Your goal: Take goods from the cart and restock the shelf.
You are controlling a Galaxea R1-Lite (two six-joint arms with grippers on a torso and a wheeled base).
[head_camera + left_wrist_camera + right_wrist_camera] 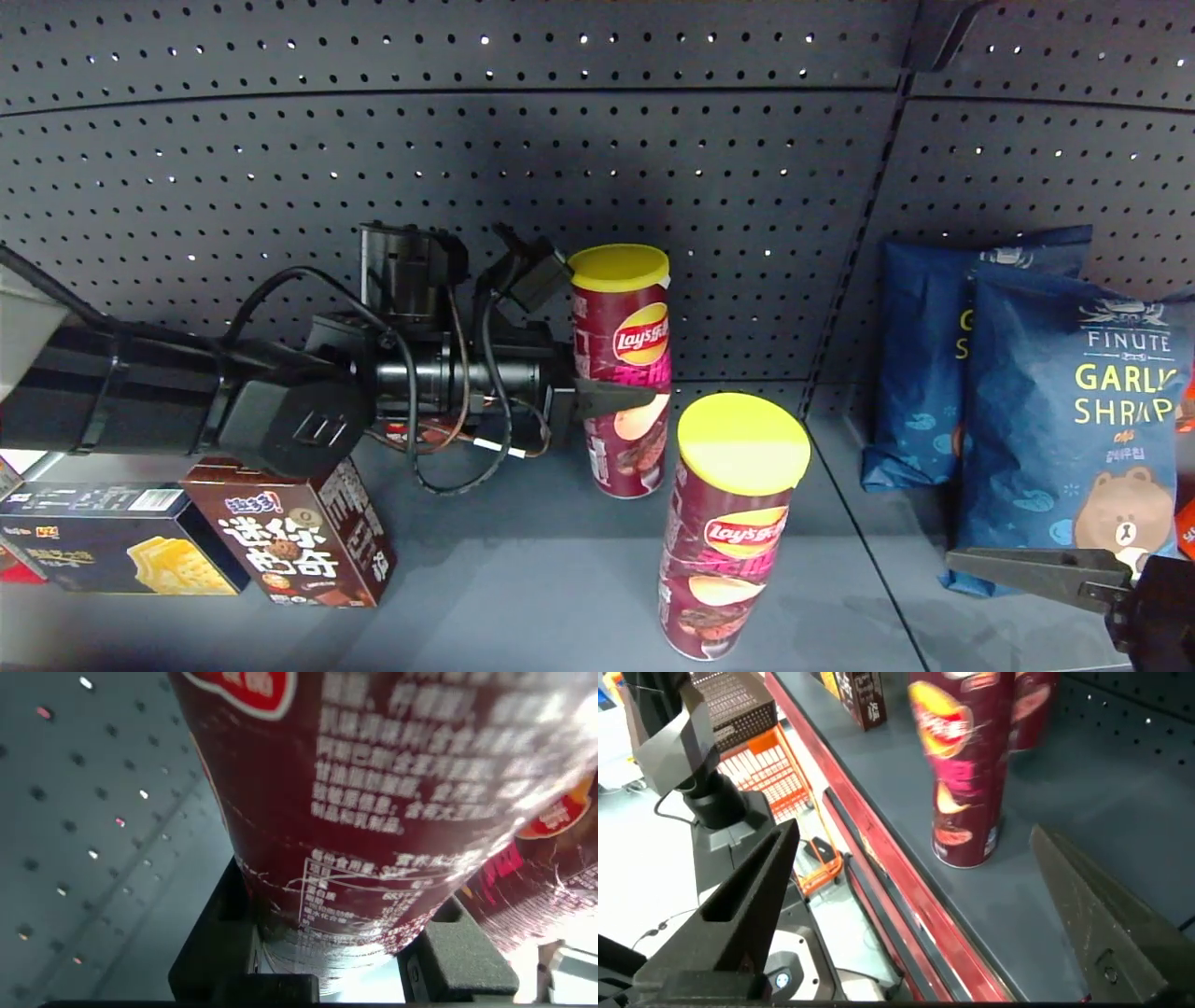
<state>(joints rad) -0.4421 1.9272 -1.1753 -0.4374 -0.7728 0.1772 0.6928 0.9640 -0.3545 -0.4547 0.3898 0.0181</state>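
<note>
The right gripper [915, 835], jaws spread wide and empty, hangs at the front of the shelf [523, 579]. On it are two blue bags [1055, 401], two boxes [289, 541] and two maroon, yellow-lidded cans. The front can [733, 523] stands free; the rear can [624, 364] stands upright by the pegboard [280, 168], clamped in the left gripper [616, 397].

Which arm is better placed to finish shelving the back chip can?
The left: its claw is shut on the back chip can, upright near the pegboard. The right claw hangs open and empty, over by the blue bags.
</note>
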